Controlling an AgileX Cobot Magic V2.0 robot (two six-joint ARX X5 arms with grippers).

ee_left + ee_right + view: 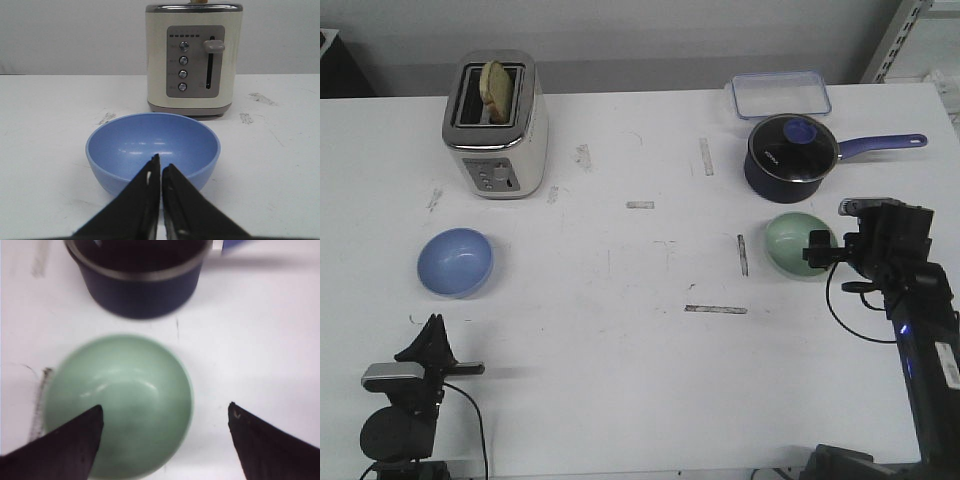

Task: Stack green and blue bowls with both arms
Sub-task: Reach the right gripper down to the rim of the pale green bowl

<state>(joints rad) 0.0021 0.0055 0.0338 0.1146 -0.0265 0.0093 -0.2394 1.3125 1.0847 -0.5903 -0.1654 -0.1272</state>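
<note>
The green bowl [800, 245] sits upright toward the table's right edge, just in front of the navy saucepan [792, 150]; the right gripper [165, 412] hovers at it, fingers spread wide, one apparently over its rim. The blue bowl [455, 262] rests near the left edge, before the toaster [496, 125]. The left gripper [161, 167], fingers pressed together, holds nothing.

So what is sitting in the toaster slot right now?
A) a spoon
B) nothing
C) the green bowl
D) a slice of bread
D: the front view shows a slice of bread standing in one slot of the toaster; the green bowl sits on the table near the saucepan.
</note>
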